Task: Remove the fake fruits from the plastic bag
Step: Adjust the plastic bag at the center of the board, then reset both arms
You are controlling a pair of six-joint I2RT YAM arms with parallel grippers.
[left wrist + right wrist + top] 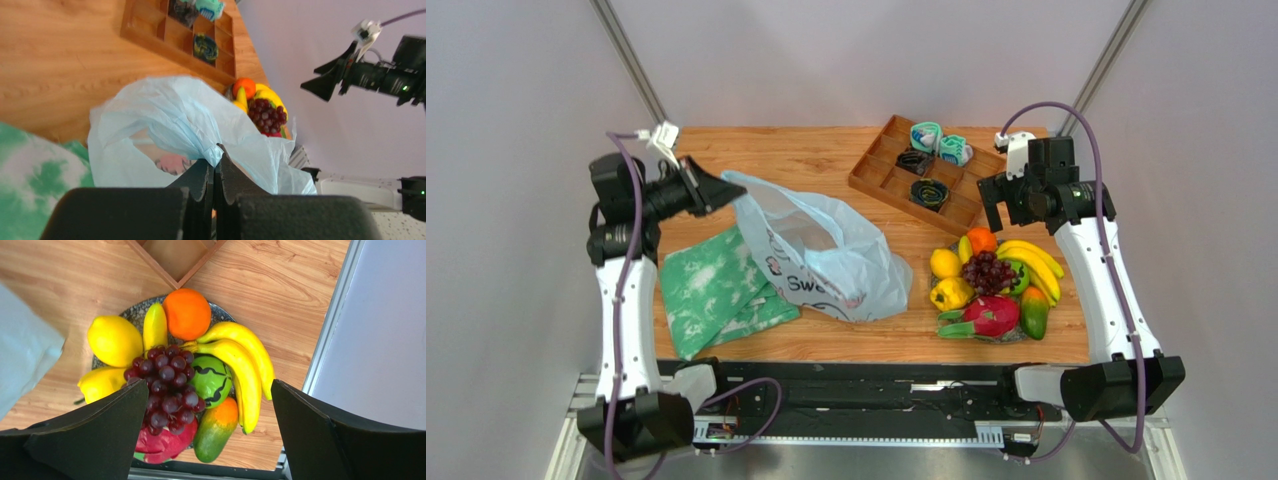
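The pale-blue plastic bag [826, 255] lies crumpled mid-table, its printed side toward me. My left gripper [713, 190] is shut on a bunched fold at the bag's left top edge and holds it raised; the left wrist view shows the pinch [216, 154]. The fake fruits are piled on a dark plate [130, 315] right of the bag: banana bunch [240, 360], lemon [114, 340], orange [186, 313], grapes [167, 385], dragon fruit [165, 442], mango [215, 430], green fruit [215, 377], yellow pepper [97, 385]. My right gripper [1006, 212] is open and empty, above the plate. The bag's inside is partly visible.
A green-and-white mottled cloth [711, 290] lies under the bag's left side. A wooden compartment tray [881, 180] with small teal and dark items stands at the back, just beyond the plate. The table's right edge is close to the plate.
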